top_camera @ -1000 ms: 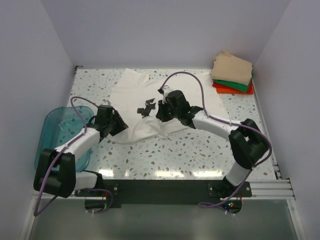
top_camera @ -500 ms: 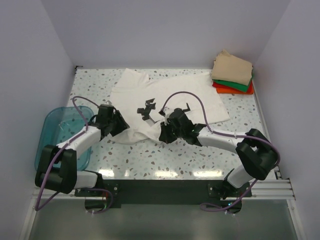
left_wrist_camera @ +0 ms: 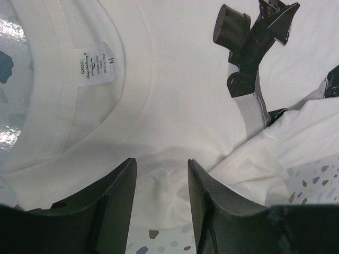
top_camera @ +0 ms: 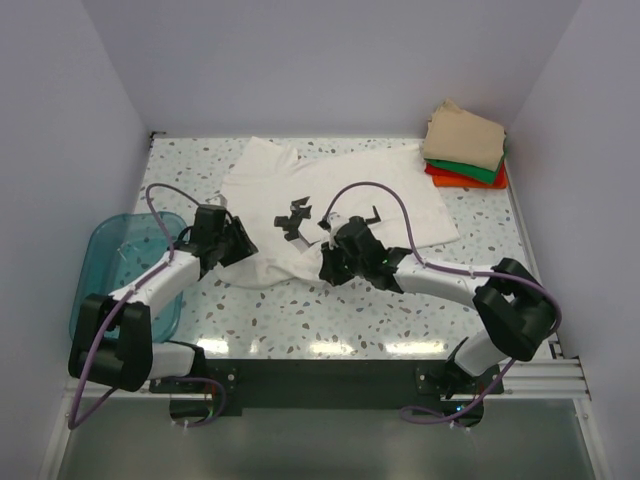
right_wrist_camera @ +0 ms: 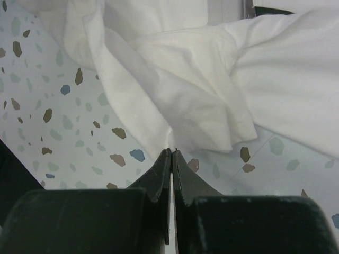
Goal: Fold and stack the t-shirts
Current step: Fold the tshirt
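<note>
The large white t-shirt [top_camera: 340, 185] lies spread on the table, with its black print [top_camera: 293, 215] facing up. My left gripper [top_camera: 237, 243] is open and hovers low over the shirt's left edge near the collar. In the left wrist view the gripper [left_wrist_camera: 161, 182] straddles white cloth, with the collar label [left_wrist_camera: 95, 66] ahead. My right gripper [top_camera: 330, 268] is at the shirt's near edge. In the right wrist view the gripper [right_wrist_camera: 172, 152] is shut, pinching a bunched fold of the white shirt [right_wrist_camera: 212, 95]. Folded tan [top_camera: 463, 138], green [top_camera: 472, 170] and orange-red [top_camera: 445, 178] tees are stacked at the back right.
A translucent teal bin [top_camera: 110, 262] sits at the left edge beside my left arm. Purple-grey walls close in the table on three sides. Speckled tabletop [top_camera: 330, 310] shows between the shirt and the arm bases.
My right gripper has moved toward the near edge, dragging the shirt's edge with it, and the shirt now lies flatter and wider. My left gripper has barely moved.
</note>
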`<state>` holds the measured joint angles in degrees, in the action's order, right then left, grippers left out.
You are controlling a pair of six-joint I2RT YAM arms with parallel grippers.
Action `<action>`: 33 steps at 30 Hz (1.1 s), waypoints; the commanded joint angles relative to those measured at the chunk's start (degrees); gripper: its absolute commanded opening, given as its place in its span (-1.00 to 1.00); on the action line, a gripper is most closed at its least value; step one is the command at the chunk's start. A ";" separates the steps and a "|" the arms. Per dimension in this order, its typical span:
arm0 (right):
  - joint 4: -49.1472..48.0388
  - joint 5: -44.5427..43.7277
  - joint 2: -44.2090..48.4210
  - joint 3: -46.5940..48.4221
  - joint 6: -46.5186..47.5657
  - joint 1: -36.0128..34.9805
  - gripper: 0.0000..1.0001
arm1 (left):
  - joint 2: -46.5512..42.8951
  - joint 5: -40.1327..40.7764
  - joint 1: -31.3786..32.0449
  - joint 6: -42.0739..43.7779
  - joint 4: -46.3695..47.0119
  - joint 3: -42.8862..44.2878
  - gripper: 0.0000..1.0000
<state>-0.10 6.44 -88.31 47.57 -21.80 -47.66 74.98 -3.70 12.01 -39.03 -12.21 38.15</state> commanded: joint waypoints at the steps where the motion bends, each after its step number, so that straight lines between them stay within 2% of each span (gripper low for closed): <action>1: 1.49 -4.41 2.00 4.02 -0.52 -0.06 -1.00 | -0.54 -1.39 -0.23 4.13 2.53 0.97 -0.05; 6: 4.84 -6.26 1.92 7.00 -1.23 -0.07 -1.00 | 0.69 -4.12 0.38 3.17 7.54 -2.29 -0.20; 17: 13.45 -11.44 1.83 8.50 -1.23 0.02 -1.00 | 0.26 -6.92 0.56 4.66 19.14 -6.33 -0.10; 33: 16.53 -12.68 -0.98 11.75 -1.05 0.64 -1.00 | -3.09 -11.32 0.65 4.04 37.08 -17.32 -0.12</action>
<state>16.14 -5.04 -88.88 56.49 -22.70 -47.20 72.77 -13.52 12.45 -35.81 17.41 21.80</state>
